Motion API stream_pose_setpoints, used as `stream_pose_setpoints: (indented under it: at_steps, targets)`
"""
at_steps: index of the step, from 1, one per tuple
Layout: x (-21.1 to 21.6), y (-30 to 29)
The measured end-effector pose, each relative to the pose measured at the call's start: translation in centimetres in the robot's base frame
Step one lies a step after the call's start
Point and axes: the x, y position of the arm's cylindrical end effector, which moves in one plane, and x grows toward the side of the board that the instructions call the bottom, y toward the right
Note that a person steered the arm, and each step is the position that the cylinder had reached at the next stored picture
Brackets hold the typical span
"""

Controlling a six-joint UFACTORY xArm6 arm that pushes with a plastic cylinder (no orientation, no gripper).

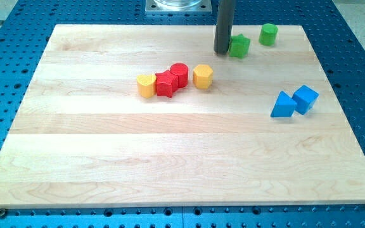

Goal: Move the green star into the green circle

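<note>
My tip (222,52): a bare rod with no claw, so nothing opens, closes or holds; its end sits on the board near the view's top.
Green star (239,46): just to the view's right of my tip, touching it or nearly so.
Green circle (268,34): further right and slightly up, a short gap beyond the star.
Why so placed: I judge the tip is behind the star, on the side away from the circle, so a push rightward and a little upward carries it in.
Path: nothing lies between star and circle.
Yellow hexagon block (203,76), red cylinder (179,74), red star-like block (165,84), yellow block (146,85): clustered below-left of my tip, out of the way.
Blue triangle (283,106), blue cube (306,99): well below-right, apart from the route.
Risk: an off-centre push could spin the star aside.
</note>
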Motion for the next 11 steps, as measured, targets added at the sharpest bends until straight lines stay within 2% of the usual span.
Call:
stream_pose_setpoints:
  at_steps: [1,3,5,8,9,10,11]
  targets:
    - [2.5,-0.2]
    - [-0.2,4.8]
    - [-0.2,8.6]
    - [0.6,9.1]
    - [2.4,7.0]
    - [6.8,4.8]
    - [7.5,-0.4]
